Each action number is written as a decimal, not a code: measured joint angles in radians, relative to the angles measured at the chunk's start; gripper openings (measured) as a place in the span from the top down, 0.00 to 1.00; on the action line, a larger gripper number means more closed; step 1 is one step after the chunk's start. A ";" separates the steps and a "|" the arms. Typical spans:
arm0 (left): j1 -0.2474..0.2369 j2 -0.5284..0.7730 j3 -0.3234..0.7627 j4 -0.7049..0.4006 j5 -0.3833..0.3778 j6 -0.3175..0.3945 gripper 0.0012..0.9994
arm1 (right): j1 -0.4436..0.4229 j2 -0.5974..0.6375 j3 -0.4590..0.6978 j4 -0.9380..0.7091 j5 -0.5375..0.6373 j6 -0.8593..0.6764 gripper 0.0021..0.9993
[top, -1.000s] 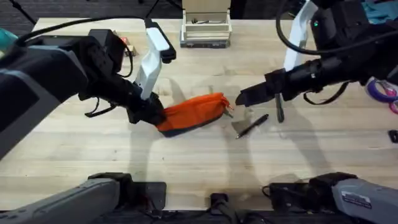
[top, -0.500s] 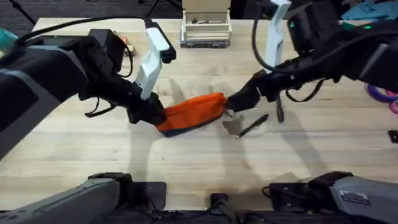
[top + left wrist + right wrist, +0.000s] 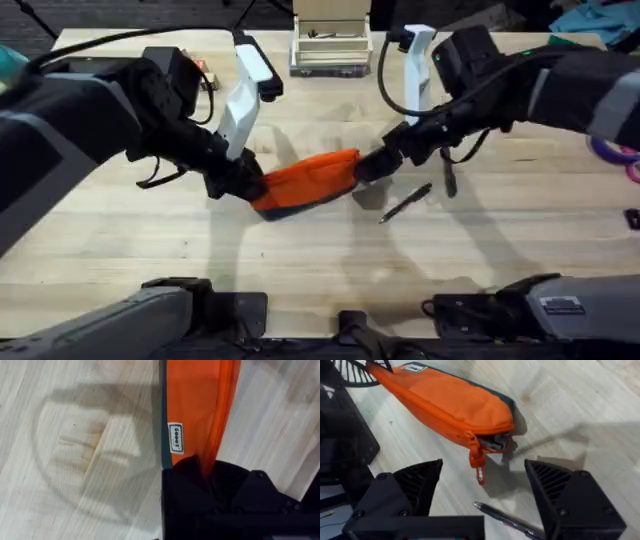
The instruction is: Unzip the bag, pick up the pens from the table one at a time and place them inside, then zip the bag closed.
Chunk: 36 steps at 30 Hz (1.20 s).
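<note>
Soft orange pencil pouch [image 3: 308, 180] lies mid-worktop [image 3: 300, 260], left gripper [image 3: 243, 184] clamped on its far end while the right gripper [image 3: 482, 491] hangs spread over the little pull tab [image 3: 478, 471] — floppy, light fabric, so pinch that tab.

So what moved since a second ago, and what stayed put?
The right gripper swung in from the right toward the bag and now sits open at its zipper end, the pull tab between its fingers but not yet pinched. The left gripper kept holding the bag's other end. The bag and both pens stayed put.
</note>
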 joint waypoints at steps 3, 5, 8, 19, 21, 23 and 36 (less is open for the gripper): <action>0.000 0.000 0.000 0.000 0.000 0.000 0.96 | 0.001 0.026 0.000 0.020 -0.014 0.000 0.01; 0.000 0.000 0.000 0.000 0.000 0.000 0.96 | 0.002 0.038 0.000 0.026 -0.020 0.000 0.02; 0.000 0.000 0.000 0.000 0.000 0.000 0.96 | 0.009 0.049 0.000 0.033 -0.024 0.000 0.06; 0.000 0.000 0.000 0.000 0.000 0.000 0.96 | 0.027 0.052 0.000 0.047 -0.028 0.000 0.63; 0.000 0.000 0.000 0.000 -0.001 0.000 0.96 | 0.027 0.052 0.000 0.047 -0.025 0.000 0.71; 0.000 0.000 0.000 0.000 -0.001 0.000 0.96 | 0.027 0.052 0.000 0.047 -0.025 0.000 0.81; 0.000 0.000 0.000 0.000 -0.002 0.000 0.96 | 0.027 0.045 0.000 0.046 -0.017 0.000 0.97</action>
